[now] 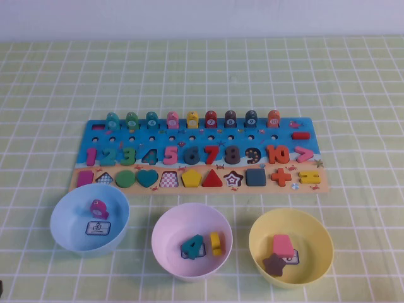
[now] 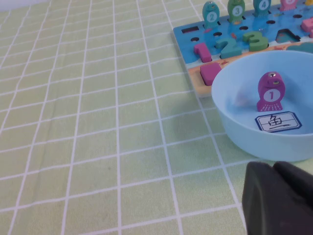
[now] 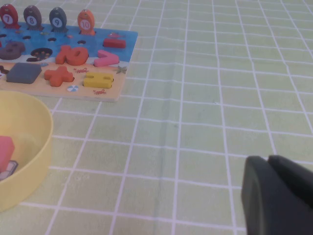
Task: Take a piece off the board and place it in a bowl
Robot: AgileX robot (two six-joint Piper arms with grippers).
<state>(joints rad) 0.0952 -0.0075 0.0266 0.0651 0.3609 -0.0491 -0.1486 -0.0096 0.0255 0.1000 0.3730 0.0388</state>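
The board (image 1: 189,134) lies across the middle of the table, with a row of upright pegs along its far edge. The green piece (image 1: 132,119) stands second from the left in that row, between two teal ones, and it also shows in the left wrist view (image 2: 236,10). The light blue bowl (image 1: 63,214) sits in front of the board's left end and holds a white card label (image 2: 277,122) and a magenta piece (image 2: 270,92). My left gripper (image 2: 274,166) is shut and empty, low beside that bowl's near side. My right gripper (image 3: 268,159) is shut and empty, over bare cloth right of the yellow bowl (image 3: 39,142).
A pink bowl (image 1: 161,233) in the front middle holds a teal number 4 and a yellow piece. The yellow bowl (image 1: 322,246) at the front right holds a pink shape and a brown star. A green checked cloth covers the table. Only a bit of the left arm shows in the high view.
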